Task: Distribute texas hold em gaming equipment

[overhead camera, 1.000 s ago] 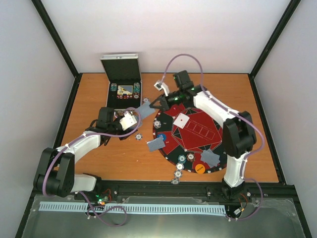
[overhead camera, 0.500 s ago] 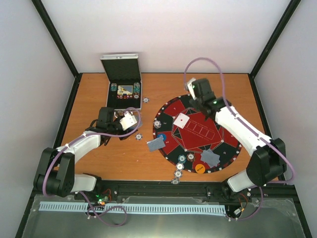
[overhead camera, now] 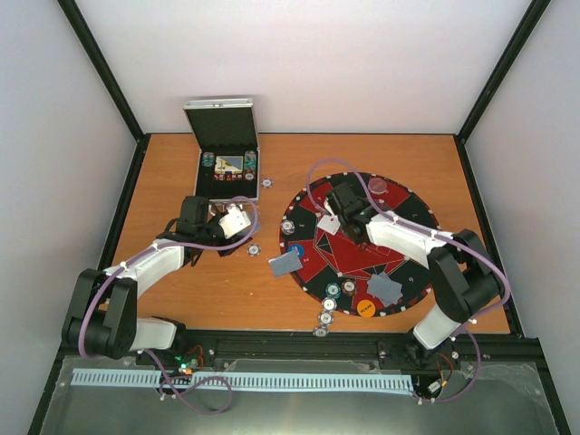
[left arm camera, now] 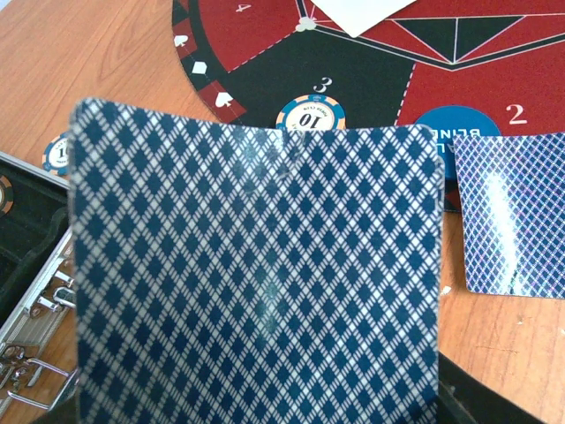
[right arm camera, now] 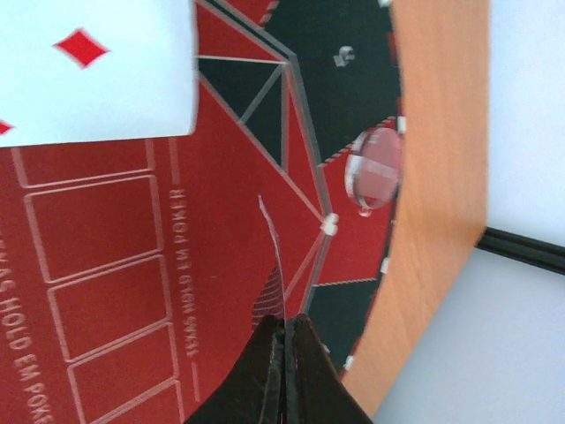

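Observation:
My left gripper [overhead camera: 228, 222] is shut on a stack of playing cards [left arm camera: 256, 274] just left of the round red-and-black poker mat [overhead camera: 412, 272]. The diamond-patterned card back fills the left wrist view and hides the jaws. My right gripper [right arm camera: 284, 329] hangs over the mat's middle, shut on a single playing card [right arm camera: 275, 265] seen edge-on. A face-up diamond card [overhead camera: 330, 222] lies beside it. Face-down cards [overhead camera: 284, 264] [overhead camera: 384, 288] lie at the mat's left rim and near right. Poker chips [overhead camera: 333, 291] [overhead camera: 287, 226], an orange disc [overhead camera: 366, 308] and a blue disc [overhead camera: 295, 251] sit along the rim.
An open metal case [overhead camera: 227, 149] with chips in its tray stands at the back left. Loose chips [overhead camera: 255, 247] [overhead camera: 267, 183] [overhead camera: 323, 319] lie on the wooden table. A clear pinkish disc [overhead camera: 377, 186] rests on the mat's far side. Black frame rails border the table.
The right arm has swung with its card from the mat's far-left rim, round the back, to over the mat's middle. The left arm has not moved.

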